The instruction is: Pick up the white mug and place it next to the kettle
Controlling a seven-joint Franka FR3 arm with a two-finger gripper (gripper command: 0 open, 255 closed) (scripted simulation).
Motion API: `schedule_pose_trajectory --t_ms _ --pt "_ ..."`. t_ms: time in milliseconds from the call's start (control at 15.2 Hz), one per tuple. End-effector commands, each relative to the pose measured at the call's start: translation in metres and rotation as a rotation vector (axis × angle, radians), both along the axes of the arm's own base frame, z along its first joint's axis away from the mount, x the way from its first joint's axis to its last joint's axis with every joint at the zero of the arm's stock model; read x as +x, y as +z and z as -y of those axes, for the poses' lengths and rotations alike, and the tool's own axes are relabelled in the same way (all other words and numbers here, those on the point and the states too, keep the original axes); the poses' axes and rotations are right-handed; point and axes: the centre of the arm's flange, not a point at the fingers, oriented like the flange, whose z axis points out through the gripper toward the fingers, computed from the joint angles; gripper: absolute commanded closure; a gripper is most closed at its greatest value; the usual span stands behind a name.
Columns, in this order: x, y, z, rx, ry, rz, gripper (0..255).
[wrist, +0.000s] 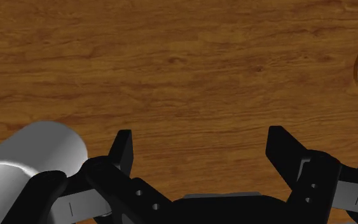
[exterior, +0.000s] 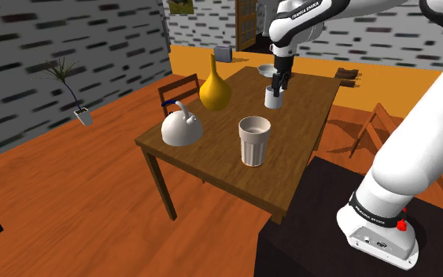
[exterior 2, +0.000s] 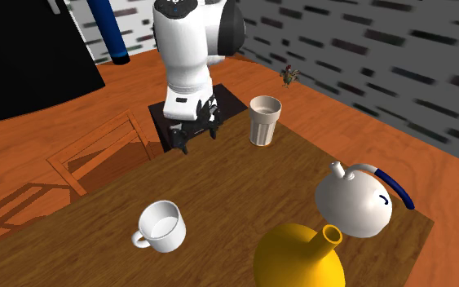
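The white mug (exterior: pixel 272 98) stands upright on the wooden table (exterior: pixel 290 157), toward its far side. The white kettle (exterior: pixel 182 126) with a blue handle sits near the edge at the shoulder view's left. My black gripper (exterior: pixel 280 81) hovers beside the mug, open and holding nothing. In the second exterior view the mug (exterior 2: pixel 162 227) is in front of the gripper (exterior 2: pixel 195 134), and the kettle (exterior 2: pixel 354 200) is to the right. In the wrist view the mug (wrist: pixel 31 162) lies outside one finger (wrist: pixel 123 153), with bare wood between the fingers of the gripper (wrist: pixel 203 153).
A yellow vase (exterior: pixel 215 88) stands beside the kettle and a tall beige tumbler (exterior: pixel 254 140) nearer the stand. A small grey bowl (exterior: pixel 267 71) sits behind the mug. Wooden chairs (exterior: pixel 182 85) flank the table. A potted plant (exterior: pixel 74 98) stands on the floor.
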Motion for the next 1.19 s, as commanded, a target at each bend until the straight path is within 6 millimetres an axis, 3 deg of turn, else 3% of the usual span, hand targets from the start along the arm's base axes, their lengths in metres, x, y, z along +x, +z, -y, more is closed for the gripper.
schedule_pose_trajectory --t_ms 0,726,1122 --pt "0.019 -0.006 0.020 -0.003 -0.002 0.012 0" --pt "0.099 -0.047 0.123 -0.014 -0.014 0.074 0" --pt "0.100 -0.079 0.123 -0.014 -0.014 0.074 0"
